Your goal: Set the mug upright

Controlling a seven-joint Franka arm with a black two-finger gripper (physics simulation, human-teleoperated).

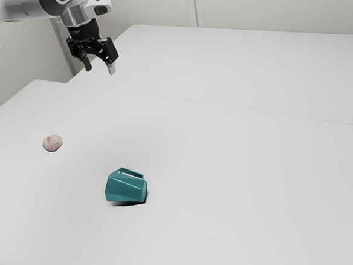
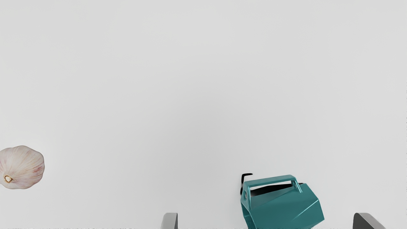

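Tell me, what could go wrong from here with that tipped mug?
The mug lies on its side, so a nudge from the open gripper might push or roll it instead of lifting it.
Its sides slant, so a grip there could slip.
The handle sticks out, and a finger coming down might catch on it.

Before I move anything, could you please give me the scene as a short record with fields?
mug: teal, faceted, with a handle
mug pose: lying on its side, not upright
other item: garlic bulb, apart from the mug, toward the exterior view's left
surface: plain white table
gripper: open, raised above the table, holding nothing
task status: mug not yet set upright
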